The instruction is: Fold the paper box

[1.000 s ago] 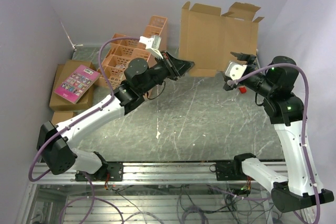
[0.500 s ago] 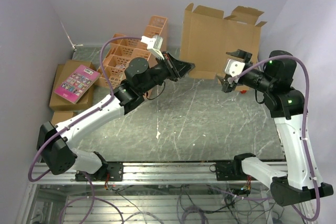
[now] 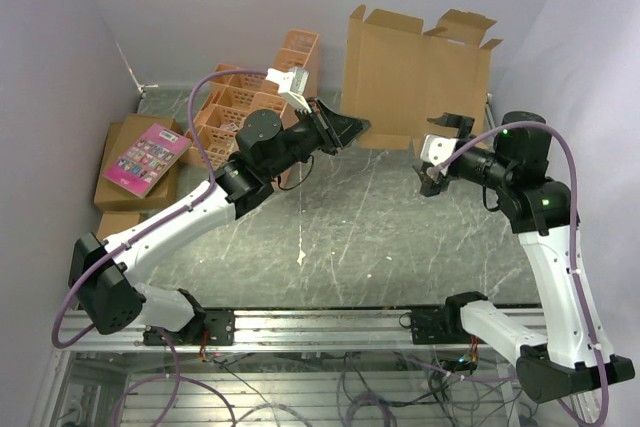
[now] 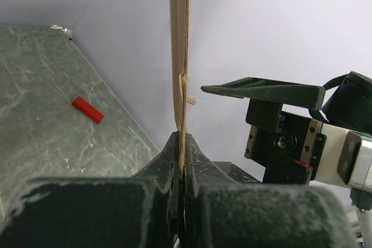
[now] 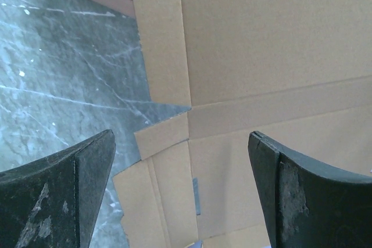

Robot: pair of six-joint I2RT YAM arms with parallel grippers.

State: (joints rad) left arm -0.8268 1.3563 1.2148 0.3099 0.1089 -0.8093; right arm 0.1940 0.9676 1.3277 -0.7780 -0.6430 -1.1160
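The paper box is a flat brown cardboard sheet with flaps, held up in the air over the back of the table. My left gripper is shut on its lower left edge. In the left wrist view the sheet runs edge-on up from between the closed fingers of the left gripper. My right gripper hangs open just in front of the sheet's lower right part, holding nothing. The right wrist view shows the creased panels and flaps of the box beyond the wide-apart fingers of the right gripper.
An orange lattice crate stands left of the sheet, behind the left arm. A pink book lies on brown cartons at the far left. A small red block lies on the grey tabletop near the wall.
The right gripper has opened wider and moved lower and a little toward the front, away from the sheet. The left gripper keeps its hold in the same place.
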